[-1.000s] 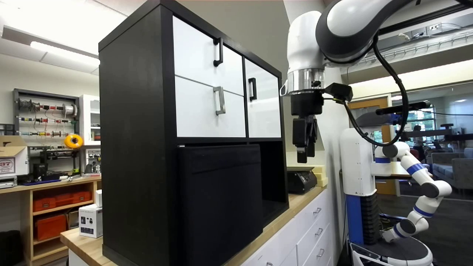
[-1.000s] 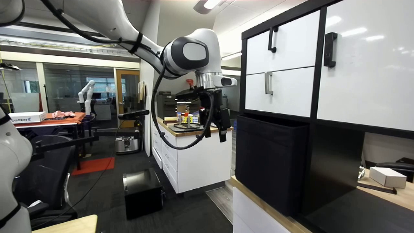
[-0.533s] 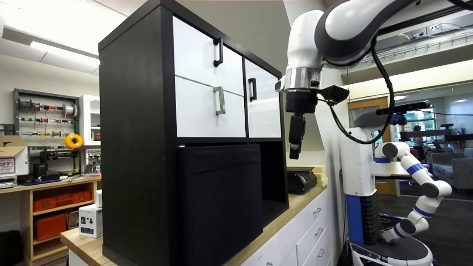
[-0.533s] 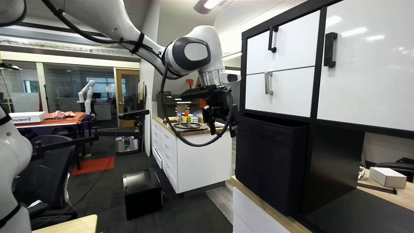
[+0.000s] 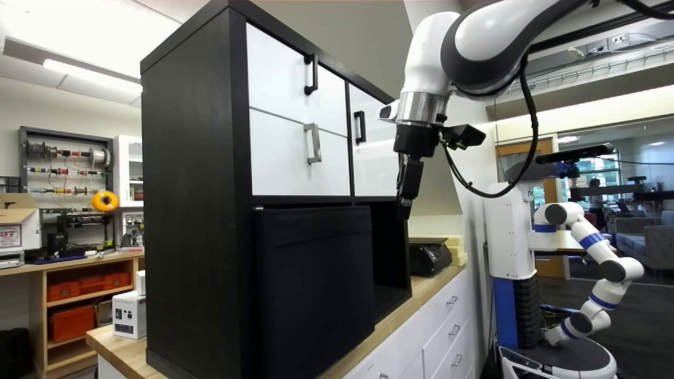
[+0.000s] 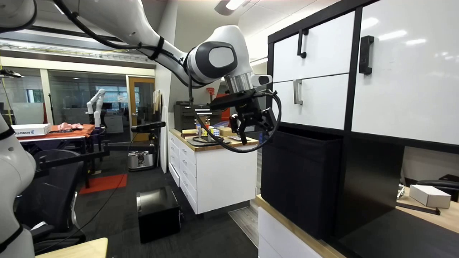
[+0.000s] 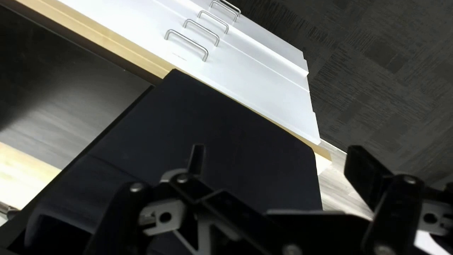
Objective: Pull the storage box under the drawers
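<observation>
The black storage box (image 5: 316,284) stands in the lower compartment under the white drawers (image 5: 295,152). In an exterior view the storage box (image 6: 297,179) sticks out in front of the cabinet, and its top rim shows below the drawers (image 6: 312,100). My gripper (image 5: 404,208) is open and empty, tilted, in front of the cabinet at about the height of the box's top rim. It also shows open in an exterior view (image 6: 257,138). In the wrist view the box (image 7: 240,141) lies beyond the wide-spread fingers (image 7: 276,152); no contact is visible.
The cabinet (image 5: 192,200) stands on a wooden counter (image 5: 432,284) with white drawers and metal handles below. Black and grey bar handles (image 6: 298,92) stick out from the white fronts. A second counter (image 6: 226,175) with items on top stands behind the arm.
My gripper has moved closer to the cabinet and slightly up, and the wrist has turned and tilted. The box and drawers have not moved.
</observation>
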You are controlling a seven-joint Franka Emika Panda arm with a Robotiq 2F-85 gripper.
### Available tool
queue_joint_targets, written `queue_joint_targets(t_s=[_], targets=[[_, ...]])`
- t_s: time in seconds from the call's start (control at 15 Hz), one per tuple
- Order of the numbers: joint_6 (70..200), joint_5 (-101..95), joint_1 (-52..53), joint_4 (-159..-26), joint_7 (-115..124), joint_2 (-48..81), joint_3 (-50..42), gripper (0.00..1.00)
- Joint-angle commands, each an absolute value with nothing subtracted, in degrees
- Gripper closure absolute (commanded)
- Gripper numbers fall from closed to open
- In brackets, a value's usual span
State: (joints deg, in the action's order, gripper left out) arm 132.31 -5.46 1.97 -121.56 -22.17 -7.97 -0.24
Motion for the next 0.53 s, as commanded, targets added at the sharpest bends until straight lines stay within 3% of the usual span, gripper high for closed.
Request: queue_joint_targets(t_s=[0.0,0.47], targets=[[134.8,-5.4,1.9,-118.7,-28.4,-5.6,-1.1,0.0],[136.2,-4.4,1.4,-113.4,-36.9,-1.4,-1.6,0.0]])
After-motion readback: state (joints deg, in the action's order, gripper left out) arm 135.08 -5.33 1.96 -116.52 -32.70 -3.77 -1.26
